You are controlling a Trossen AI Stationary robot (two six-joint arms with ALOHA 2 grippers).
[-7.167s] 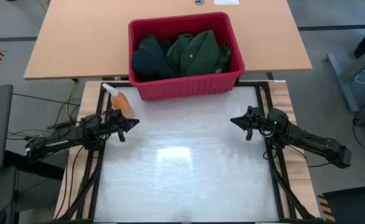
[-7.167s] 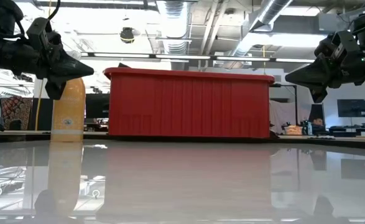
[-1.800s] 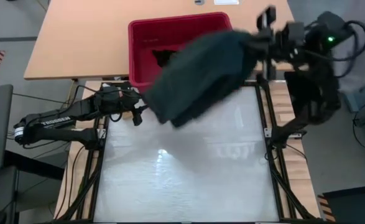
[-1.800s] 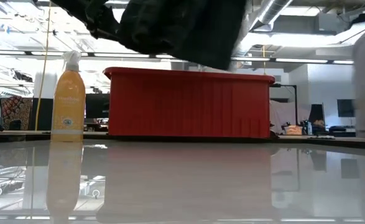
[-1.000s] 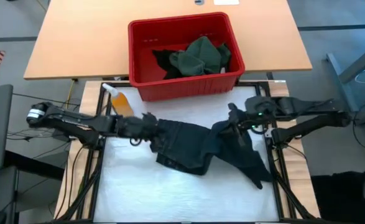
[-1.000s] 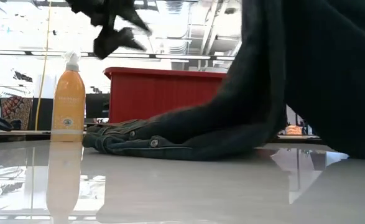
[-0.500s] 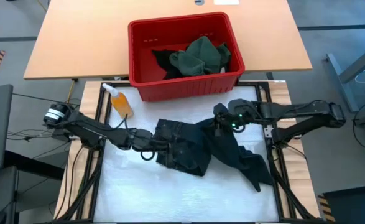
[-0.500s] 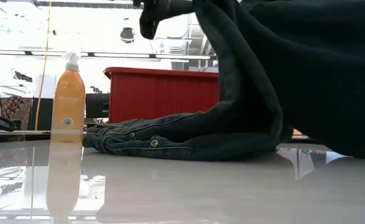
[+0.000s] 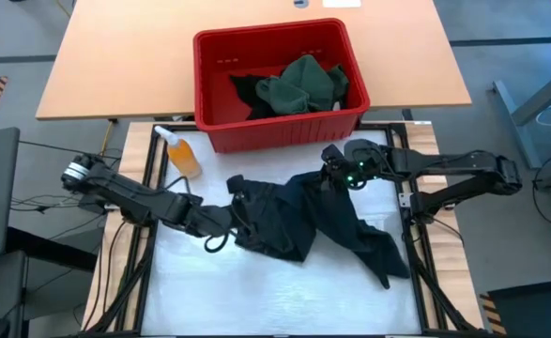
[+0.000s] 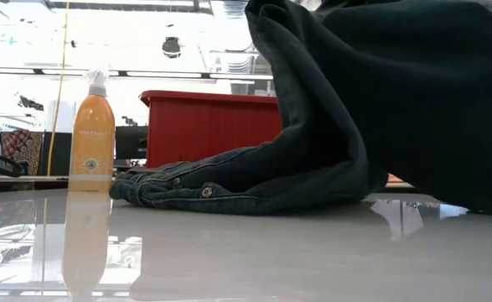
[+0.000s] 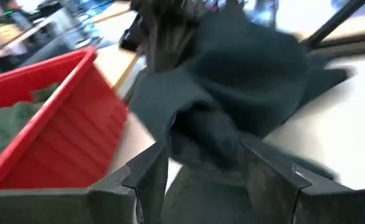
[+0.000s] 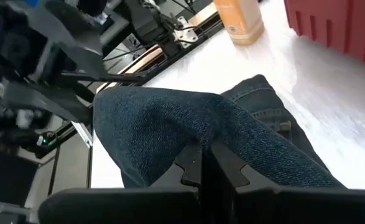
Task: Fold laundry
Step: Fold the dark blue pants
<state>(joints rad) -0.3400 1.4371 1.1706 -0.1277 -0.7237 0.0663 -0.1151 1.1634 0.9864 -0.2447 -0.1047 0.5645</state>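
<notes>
A dark denim-like garment (image 9: 294,221) lies crumpled on the white table top; its buttoned edge (image 10: 205,192) rests on the table. My right gripper (image 9: 334,176) is shut on its far right part, which is raised; in the low view the cloth (image 10: 380,101) rises out of the top of the picture. My left gripper (image 9: 226,218) is open, raised above the garment's left end; in its wrist view its fingers (image 11: 148,177) stand on either side of a bunched fold (image 11: 207,134). More dark green laundry (image 9: 303,80) lies in the red bin (image 9: 209,66). My right gripper pinches a fold of the garment (image 12: 198,134) between its two shut fingers (image 12: 191,165). The cloth drapes over the fingers on both sides. This part is lifted off the table, and the rest hangs down and lies on the table. My left gripper has a fold of cloth between its open fingers; whether they touch it I cannot tell.
The red bin stands at the table's far edge. An orange spray bottle (image 9: 183,155) stands upright at the far left, just beyond my left arm. White table top (image 9: 275,300) shows near the front edge.
My left gripper has gone up, above the garment's left end, and has left the low view. My right gripper has drawn its raised part of the garment toward the table's left. The buttoned edge on the table has stayed in place.
</notes>
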